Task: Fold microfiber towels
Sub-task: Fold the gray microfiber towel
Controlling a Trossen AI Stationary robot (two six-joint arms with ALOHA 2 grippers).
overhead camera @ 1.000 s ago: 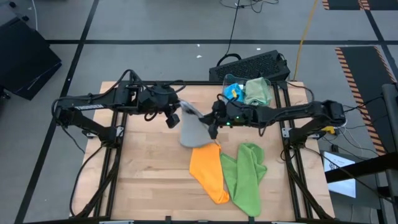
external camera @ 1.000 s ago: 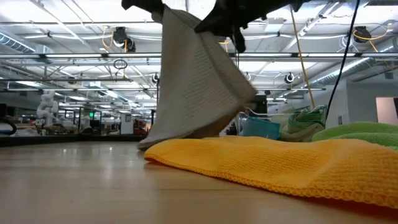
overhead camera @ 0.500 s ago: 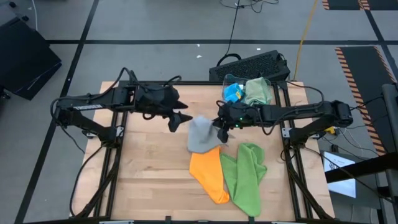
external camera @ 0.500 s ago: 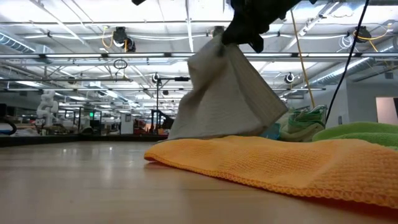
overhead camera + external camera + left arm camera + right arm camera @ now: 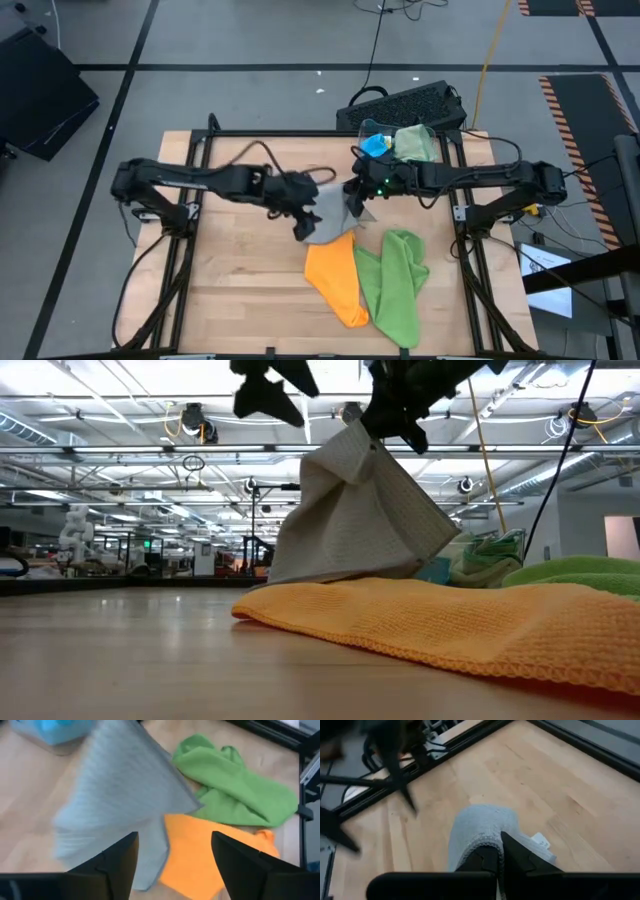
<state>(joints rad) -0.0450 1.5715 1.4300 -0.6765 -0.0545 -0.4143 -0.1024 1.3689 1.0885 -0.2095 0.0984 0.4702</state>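
Bare bench [image 5: 240, 270] across the left half of the high view: open room from the lower-left corner up to the left arm. Mid-frame blocked by the grey towel [image 5: 325, 210], raised at one corner under the clamped right gripper [image 5: 355, 192], lower edge draped on the orange towel [image 5: 335, 280]. Left gripper [image 5: 300, 222], fingers spread, just beside the grey towel's left edge; only a narrow gap between the two grippers. Lower right of centre taken by the orange towel and lime green towel [image 5: 395, 285], touching side by side. Upper right corner crowded by a clear bin [image 5: 352, 124] with blue and sage green cloths.
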